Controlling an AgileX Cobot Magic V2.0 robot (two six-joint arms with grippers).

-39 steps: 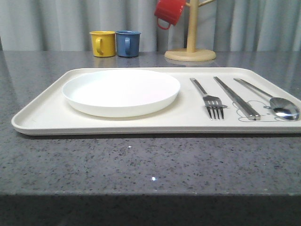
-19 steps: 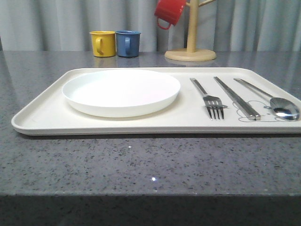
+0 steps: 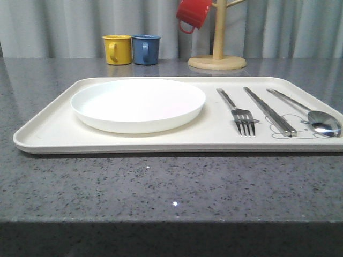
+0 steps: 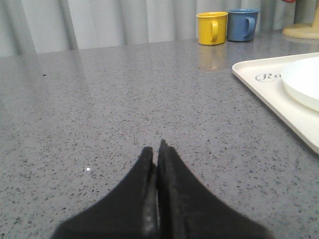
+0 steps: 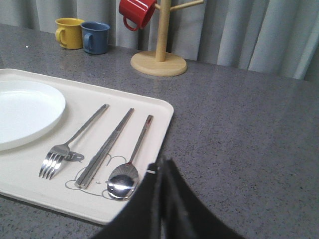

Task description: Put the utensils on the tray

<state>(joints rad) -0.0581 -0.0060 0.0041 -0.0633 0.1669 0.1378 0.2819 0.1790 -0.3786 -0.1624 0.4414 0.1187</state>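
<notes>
The cream tray (image 3: 48,128) lies across the grey table. On it sit the round white plate (image 3: 138,104), the fork (image 3: 240,113), the flat chopsticks (image 3: 269,111) and the spoon (image 3: 316,118), side by side. In the right wrist view the fork (image 5: 70,145), chopsticks (image 5: 107,147) and spoon (image 5: 130,162) lie on the tray (image 5: 159,112), and my right gripper (image 5: 162,163) is shut and empty, just off the tray's right rim by the spoon. My left gripper (image 4: 155,149) is shut and empty over bare table, left of the tray (image 4: 264,92) and plate (image 4: 304,79).
A yellow mug (image 3: 117,49) and a blue mug (image 3: 146,49) stand behind the tray. A wooden mug tree (image 3: 217,53) with a red mug (image 3: 192,13) hanging on it stands at the back right. A curtain closes off the back.
</notes>
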